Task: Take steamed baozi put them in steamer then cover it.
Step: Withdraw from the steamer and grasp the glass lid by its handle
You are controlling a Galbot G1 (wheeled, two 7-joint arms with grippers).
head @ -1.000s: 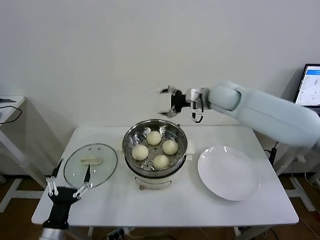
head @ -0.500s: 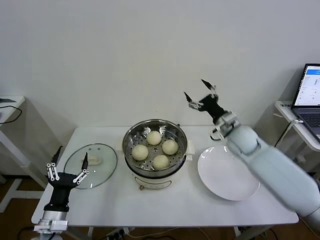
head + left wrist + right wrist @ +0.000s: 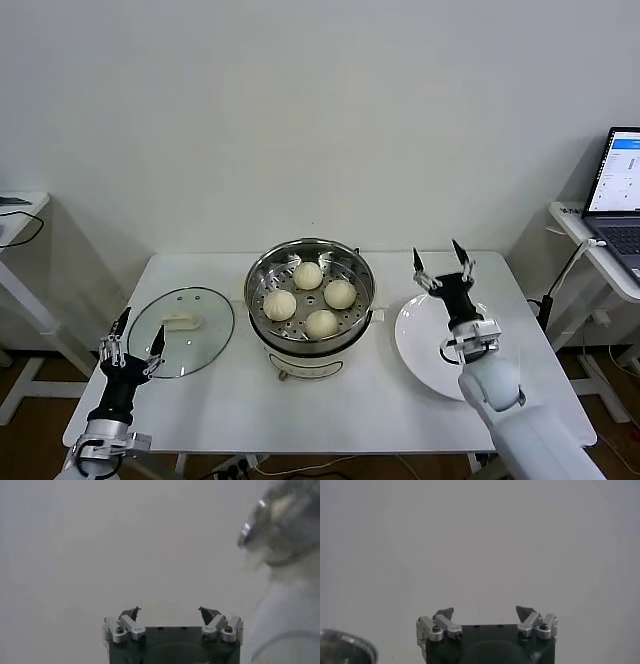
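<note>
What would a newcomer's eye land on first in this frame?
Probably the shiny steamer at the middle of the table, holding four steamed baozi and not yet covered. The glass cover lies flat on the table to the steamer's left, and a white plate sits to its right. The left gripper and right gripper both point upward, jaws open and empty.

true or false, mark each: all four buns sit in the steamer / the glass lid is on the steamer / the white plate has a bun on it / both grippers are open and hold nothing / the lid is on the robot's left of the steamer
1. All four baozi sit in the steamer: true.
2. The lid is on the steamer: false, it lies on the table.
3. The plate has a bun on it: false, it is bare.
4. The left gripper and right gripper are open and hold nothing: true.
5. The lid is on the robot's left of the steamer: true.
</note>
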